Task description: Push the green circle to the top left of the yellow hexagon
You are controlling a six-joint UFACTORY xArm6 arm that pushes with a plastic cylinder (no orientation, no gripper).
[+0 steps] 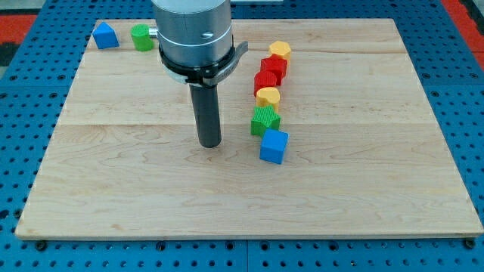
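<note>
The green circle (141, 37) sits near the board's top left corner, just right of a blue triangle-like block (105, 35). Two yellow blocks lie in a line of blocks right of centre: one at its top end (280, 50) and one lower down (268, 96). I cannot tell which of them is the hexagon. My tip (209, 143) rests on the board at centre, left of the line and far below and right of the green circle, touching no block.
The line runs from top to bottom: yellow, two red blocks (274, 66) (265, 81), yellow, a green star (265, 119), and a blue cube (274, 146). The arm's grey body (193, 30) hangs over the board's top centre. The wooden board (113, 189) ends at blue pegboard.
</note>
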